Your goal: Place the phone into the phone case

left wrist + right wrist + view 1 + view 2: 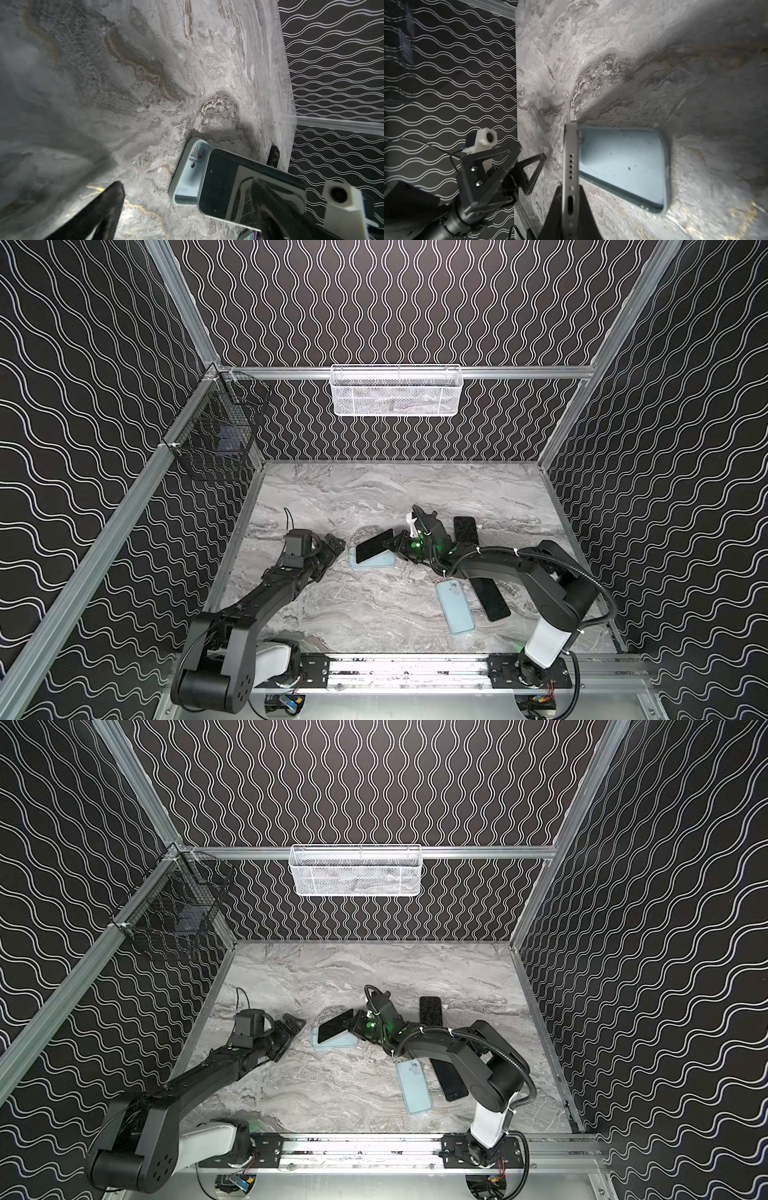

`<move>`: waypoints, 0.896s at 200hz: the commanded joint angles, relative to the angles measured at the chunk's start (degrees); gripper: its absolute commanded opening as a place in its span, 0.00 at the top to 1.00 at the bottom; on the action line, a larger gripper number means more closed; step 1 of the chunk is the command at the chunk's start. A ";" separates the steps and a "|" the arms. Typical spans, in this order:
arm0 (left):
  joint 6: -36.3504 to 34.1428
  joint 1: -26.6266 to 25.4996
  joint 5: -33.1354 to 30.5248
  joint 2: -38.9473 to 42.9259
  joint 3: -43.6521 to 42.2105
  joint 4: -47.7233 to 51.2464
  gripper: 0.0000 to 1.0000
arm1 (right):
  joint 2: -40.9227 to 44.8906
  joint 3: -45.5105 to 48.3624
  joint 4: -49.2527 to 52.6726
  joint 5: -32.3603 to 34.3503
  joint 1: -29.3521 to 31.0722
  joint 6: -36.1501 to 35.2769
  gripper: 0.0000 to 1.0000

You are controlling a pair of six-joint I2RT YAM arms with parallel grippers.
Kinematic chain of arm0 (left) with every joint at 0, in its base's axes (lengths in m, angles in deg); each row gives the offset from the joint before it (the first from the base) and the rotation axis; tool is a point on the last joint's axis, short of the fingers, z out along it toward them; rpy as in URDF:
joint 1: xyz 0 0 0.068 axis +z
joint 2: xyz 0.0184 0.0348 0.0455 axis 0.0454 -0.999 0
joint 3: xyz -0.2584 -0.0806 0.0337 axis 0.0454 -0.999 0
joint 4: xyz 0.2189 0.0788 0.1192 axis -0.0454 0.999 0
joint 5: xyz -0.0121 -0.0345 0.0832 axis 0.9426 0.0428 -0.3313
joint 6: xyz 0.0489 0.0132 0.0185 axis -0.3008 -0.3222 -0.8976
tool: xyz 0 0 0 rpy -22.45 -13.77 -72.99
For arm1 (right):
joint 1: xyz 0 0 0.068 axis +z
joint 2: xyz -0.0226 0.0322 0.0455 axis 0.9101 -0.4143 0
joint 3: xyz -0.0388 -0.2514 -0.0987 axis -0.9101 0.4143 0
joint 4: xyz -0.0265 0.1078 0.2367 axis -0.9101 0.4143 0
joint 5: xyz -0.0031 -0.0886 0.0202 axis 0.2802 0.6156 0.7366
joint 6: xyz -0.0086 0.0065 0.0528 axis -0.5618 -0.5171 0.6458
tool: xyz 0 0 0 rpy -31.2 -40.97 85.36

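a: right gripper [570, 186] is clamped on the phone [374, 545], pinching its two faces at the charging-port end. the right wrist view looks straight down the phone's length.

b: and the phone case [376, 563]?

a: flat on the table [332, 614] near the middle, open side up, right under the phone. its long axis runs left to right in both top views. the phone's length runs nearly the same way, but it's tilted, with the gripped end high and the far end dipping toward the case's camera-cutout end.

b: is that far end in the lip?

a: can't tell. in the left wrist view the phone [239, 180] overlaps most of the case [187, 178], and only the cutout end shows past it. contact there is hidden.

b: left gripper [330, 556]?

a: spread wide and holding nothing, just beside the case's cutout end and not touching it. it's the nearer free claw if the case needs bracing.

b: arm poses?

a: the right arm comes in from its base, elbow bent, forearm low and pointing left across the middle. the left arm is stretched forward and low, claw aimed right at the case.

b: so what does the next move turn on?

a: i'd say levelling that raised end so the phone lies down into the case. the risk is the case sliding left.
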State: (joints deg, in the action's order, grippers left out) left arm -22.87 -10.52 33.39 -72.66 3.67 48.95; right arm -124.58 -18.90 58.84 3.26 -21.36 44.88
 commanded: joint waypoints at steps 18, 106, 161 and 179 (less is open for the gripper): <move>3.70 0.10 0.94 -3.04 -1.04 -10.31 0.02 | -2.18 -2.03 -0.71 3.21 0.57 0.46 1.00; 7.17 -1.44 3.45 -11.02 -1.08 -20.85 0.02 | -4.50 -2.03 -0.04 3.15 0.77 -0.25 1.00; 7.53 -3.04 3.51 -15.17 0.08 -24.20 0.02 | -4.47 -0.84 0.17 1.28 0.64 -1.73 1.00; 6.91 -2.99 3.06 -15.62 0.76 -23.83 0.02 | -4.18 0.11 -0.20 0.72 0.62 -2.16 1.00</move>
State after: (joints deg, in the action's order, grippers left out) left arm -15.60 -13.48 37.04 -87.61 3.47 26.30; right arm -128.99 -19.95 55.58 4.68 -20.70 44.38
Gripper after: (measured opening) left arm 0.984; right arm 0.103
